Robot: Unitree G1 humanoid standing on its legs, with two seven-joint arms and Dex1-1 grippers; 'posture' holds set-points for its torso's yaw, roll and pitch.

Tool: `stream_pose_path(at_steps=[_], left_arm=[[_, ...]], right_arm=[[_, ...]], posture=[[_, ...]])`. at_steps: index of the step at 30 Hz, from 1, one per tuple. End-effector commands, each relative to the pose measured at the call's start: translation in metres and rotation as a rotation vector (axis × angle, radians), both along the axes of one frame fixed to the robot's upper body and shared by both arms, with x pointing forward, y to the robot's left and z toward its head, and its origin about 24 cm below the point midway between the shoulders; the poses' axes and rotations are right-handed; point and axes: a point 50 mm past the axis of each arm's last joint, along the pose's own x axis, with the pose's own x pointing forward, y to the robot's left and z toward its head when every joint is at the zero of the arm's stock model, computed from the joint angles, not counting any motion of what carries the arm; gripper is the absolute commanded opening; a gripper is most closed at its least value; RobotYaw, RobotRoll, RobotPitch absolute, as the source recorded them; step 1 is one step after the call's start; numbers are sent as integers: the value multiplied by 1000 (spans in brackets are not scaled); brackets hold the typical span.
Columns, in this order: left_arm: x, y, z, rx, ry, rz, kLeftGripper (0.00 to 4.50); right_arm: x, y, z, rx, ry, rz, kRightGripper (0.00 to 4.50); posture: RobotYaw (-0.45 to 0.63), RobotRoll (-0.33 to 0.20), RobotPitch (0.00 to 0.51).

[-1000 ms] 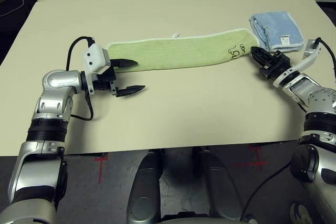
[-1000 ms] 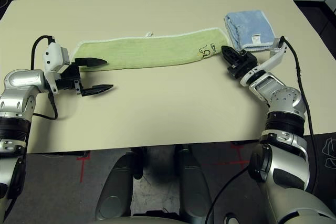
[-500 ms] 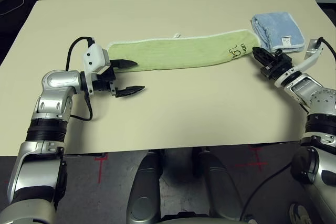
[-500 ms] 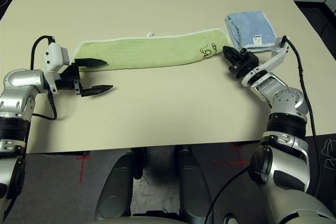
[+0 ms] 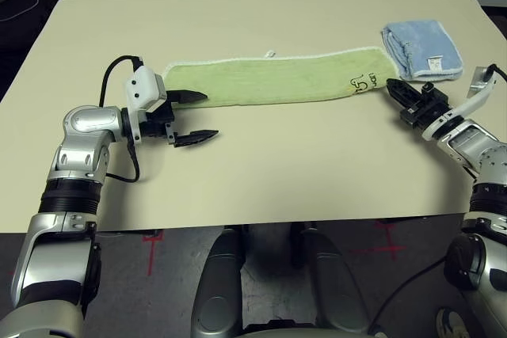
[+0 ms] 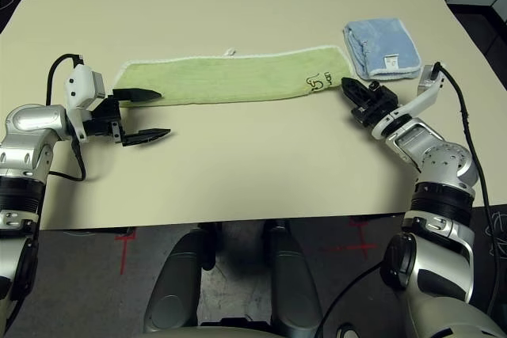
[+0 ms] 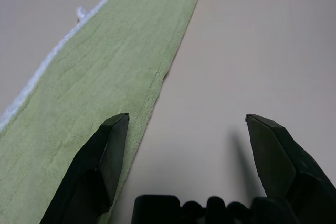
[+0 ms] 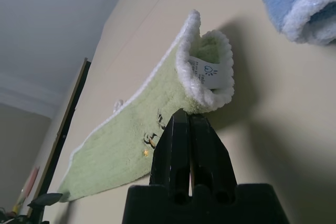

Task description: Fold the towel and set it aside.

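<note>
The towel (image 5: pixel 277 78) is lying stretched in a long folded strip across the table (image 5: pixel 261 172), its lettered end near the blue towel (image 5: pixel 422 47). The right gripper (image 5: pixel 394 87) is clenching that end's near corner, and in the right wrist view the end is curling up off the table above the shut fingers. The left gripper (image 5: pixel 196 116) is hanging with its jaws spread wide at the opposite end, one finger over the cloth and the other over bare table, grasping nothing. The pinch looks thin, taking in just the corner, so a quick pull is likely to let the terry slide out. With the left end unheld, carrying the right end across could drag the whole strip instead of folding it, or leave the halves skewed. The raised end is also sitting near the blue towel, so a swing that way risks snagging or shoving it.
</note>
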Motion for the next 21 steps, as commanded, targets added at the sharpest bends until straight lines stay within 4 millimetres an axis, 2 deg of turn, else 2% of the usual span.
stream_pose_path(at_steps=[1, 2, 5, 15, 21], left_arm=[[-3, -3, -2, 29, 11, -24, 4500], [-3, -3, -2, 29, 11, -24, 4500], [-3, -3, -2, 31, 13, -25, 4500], [-5, -3, -1, 37, 17, -27, 4500], [-7, -1, -1, 42, 23, -23, 4500]], right_arm=[[-5, -6, -9, -33, 50, -17, 39], [-4, -6, -11, -40, 61, -22, 39], [-1, -1, -11, -30, 62, -17, 773], [13, 12, -13, 13, 58, -45, 4371], [18, 12, -14, 56, 63, -90, 4469]], posture=[[-13, 0, 269], [-13, 0, 269], [-12, 0, 269], [2, 0, 266], [7, 0, 264]])
